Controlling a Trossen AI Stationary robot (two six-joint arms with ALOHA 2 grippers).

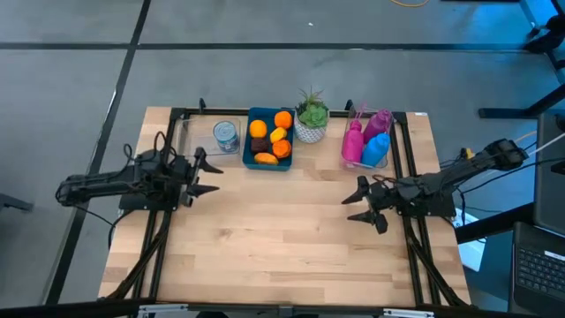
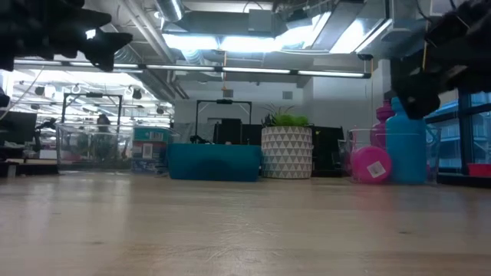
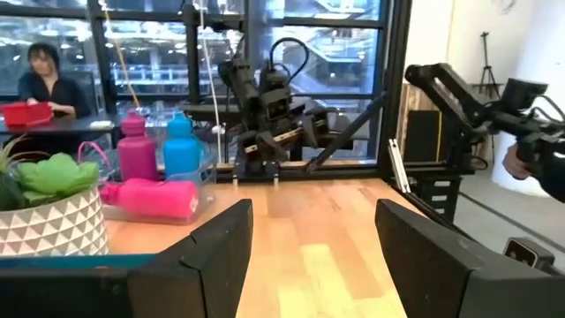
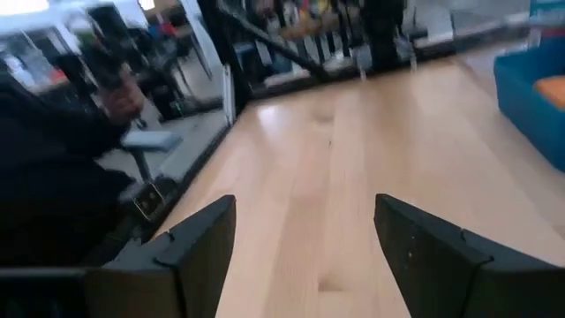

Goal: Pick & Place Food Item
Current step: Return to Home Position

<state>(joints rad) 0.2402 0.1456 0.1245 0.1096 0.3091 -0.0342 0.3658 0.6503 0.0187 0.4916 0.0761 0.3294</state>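
Arms parked at opposite sides of the table. My left fingers and right fingers gape open, holding nothing, because the tuna can sits delivered inside the clear bin, back left.

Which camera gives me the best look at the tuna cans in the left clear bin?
The high view: it looks straight down on the tuna cans inside the clear bin, unobstructed, though only the top one shows. The low view catches them side-on, far off. Neither wrist view shows them.
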